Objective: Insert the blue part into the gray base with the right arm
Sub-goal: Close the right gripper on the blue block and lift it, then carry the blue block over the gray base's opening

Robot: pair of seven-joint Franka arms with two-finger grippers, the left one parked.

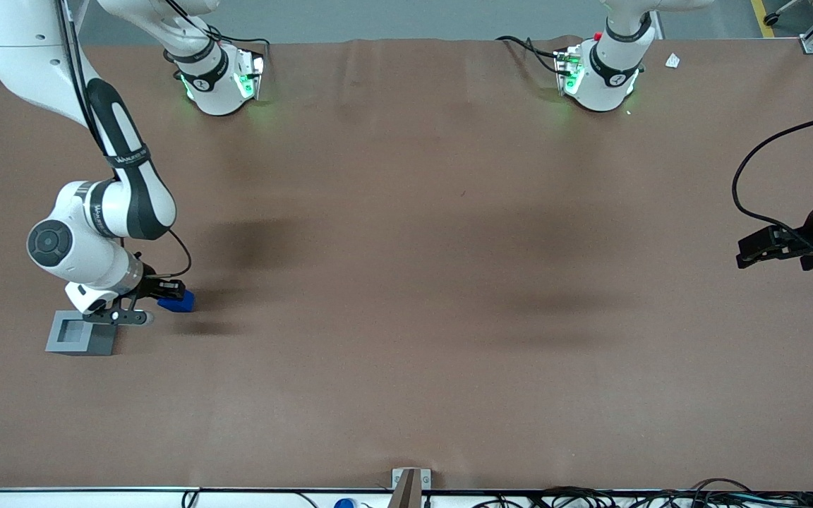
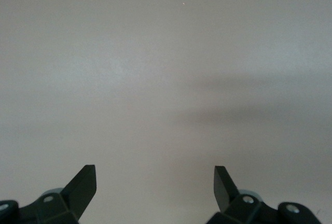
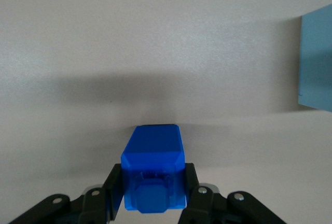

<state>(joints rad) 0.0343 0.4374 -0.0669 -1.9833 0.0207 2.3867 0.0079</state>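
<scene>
Gripper (image 1: 159,296), front view: low over the table (image 1: 406,282) at the working arm's end, beside the gray base (image 1: 80,334), carrying the blue part (image 1: 179,303). Right wrist view: fingers (image 3: 115,190) clamp the blue part (image 3: 153,167) on both sides.

The claw (image 1: 166,296) holds the blue part (image 1: 178,302) just beside the gray base (image 1: 82,334) — apart, not in it.

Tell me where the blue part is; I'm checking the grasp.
The blue part sits clamped in the right arm's end effector, at the working arm's end of the table, beside the gray base.
</scene>
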